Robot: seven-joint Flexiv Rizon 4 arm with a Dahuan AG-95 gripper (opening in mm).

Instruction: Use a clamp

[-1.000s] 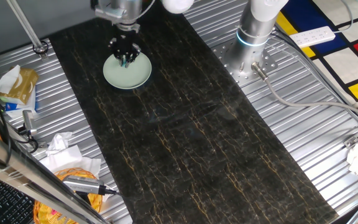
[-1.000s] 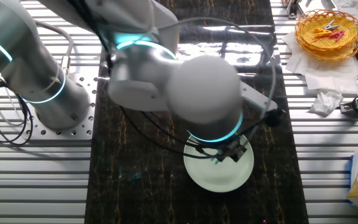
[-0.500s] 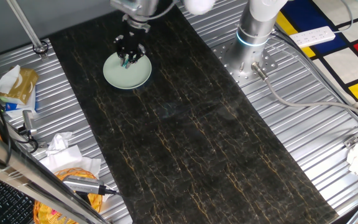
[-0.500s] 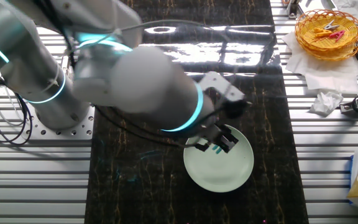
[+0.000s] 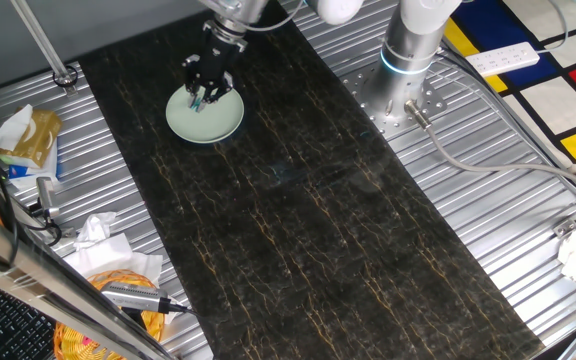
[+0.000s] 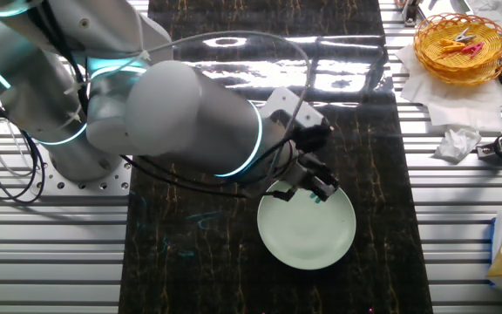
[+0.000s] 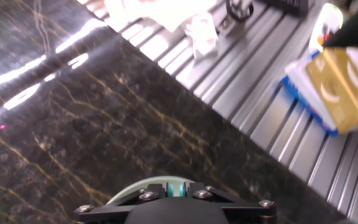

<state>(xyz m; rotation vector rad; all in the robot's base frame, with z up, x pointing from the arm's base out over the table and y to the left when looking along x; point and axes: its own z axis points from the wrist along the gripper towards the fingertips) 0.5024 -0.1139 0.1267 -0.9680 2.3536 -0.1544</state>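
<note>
Teal tips of the black tool (image 5: 204, 88) held over the far edge of the pale green plate (image 5: 213, 122), dark marbled worktop (image 5: 298, 220) beneath, tool tilted.

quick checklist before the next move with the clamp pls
1. Clamp between the fingers: cannot tell, only teal shows at the gripper tips.
2. Grip firm: cannot tell, jaws too small to read.
3. Plate under the gripper: ok, tips sit at its rim nearest the arm.
4. Clamp touching the plate: no.
5. Basket and tissue box away from the plate: ok.
</note>
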